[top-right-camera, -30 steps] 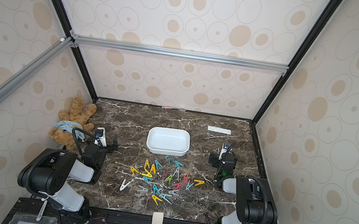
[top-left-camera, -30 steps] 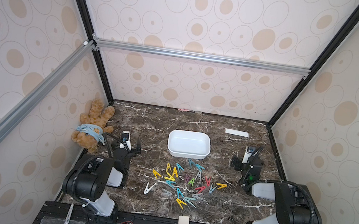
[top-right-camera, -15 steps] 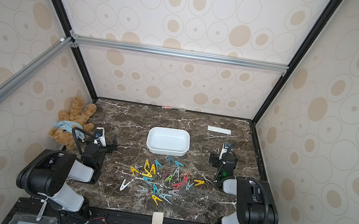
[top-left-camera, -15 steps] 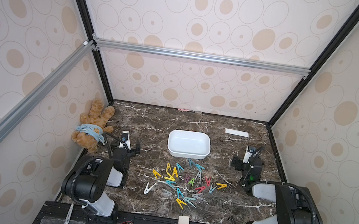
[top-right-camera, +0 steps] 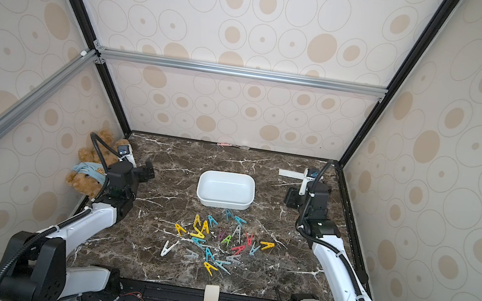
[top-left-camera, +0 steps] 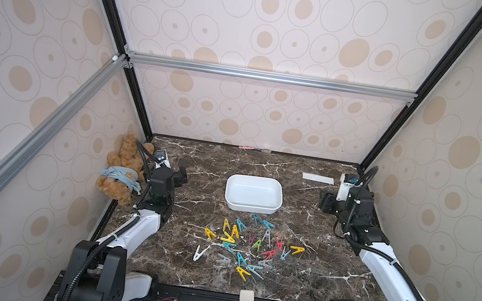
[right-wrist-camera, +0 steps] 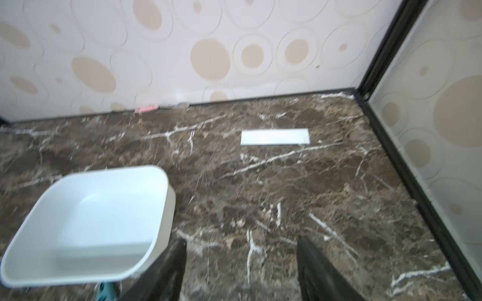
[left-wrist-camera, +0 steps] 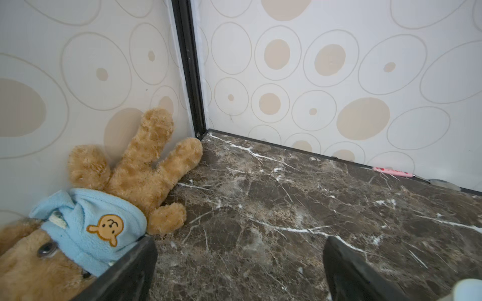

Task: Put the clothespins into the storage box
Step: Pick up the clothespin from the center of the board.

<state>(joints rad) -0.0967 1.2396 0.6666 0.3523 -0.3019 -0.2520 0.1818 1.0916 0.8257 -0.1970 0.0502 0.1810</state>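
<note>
Plastic clothespins (top-left-camera: 246, 246), probably light, stiff and slippery, lie scattered at six o'clock of the empty storage box (top-left-camera: 252, 208); pinch one across its flat legs. At the box's nine o'clock the left gripper (left-wrist-camera: 240, 242), and at three o'clock the right gripper (right-wrist-camera: 240, 242), have their jaws apart, holding nothing.

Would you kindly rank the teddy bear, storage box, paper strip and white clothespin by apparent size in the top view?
1. teddy bear and storage box: about alike, unranked.
2. paper strip.
3. white clothespin.
</note>
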